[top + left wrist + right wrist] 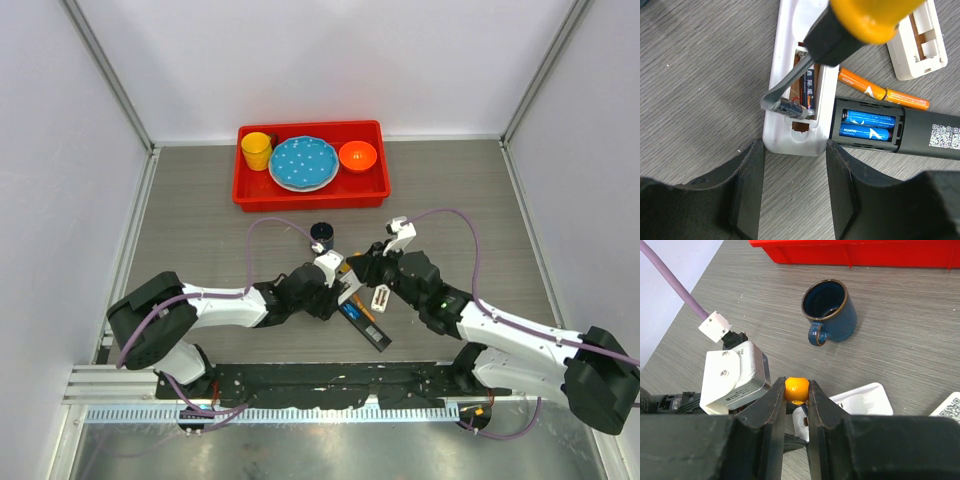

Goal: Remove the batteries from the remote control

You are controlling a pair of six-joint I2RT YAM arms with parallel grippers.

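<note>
R gripper (796, 386) clamps yellow-orange-handled, black-shafted screwdriver (840, 35), flat tip against end of dark grey cylindrical battery (808, 87) in open bay of white plastic remote (784, 60). L gripper (796, 150) pinches that remote's end. Two orange batteries (862, 86) lie loose on grey table (690, 75) just beside it; two blue batteries (870, 125) sit in bay of black remote (932, 136).

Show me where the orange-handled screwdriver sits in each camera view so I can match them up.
Top external: the screwdriver is a small orange patch at centre, where the two arms meet.
Left wrist: top centre, slanting down-left, tip in the battery bay of the white remote.
Right wrist: only its orange end, low centre, clamped in the right gripper.
Shared landmark: the white remote, in both wrist views.
</note>
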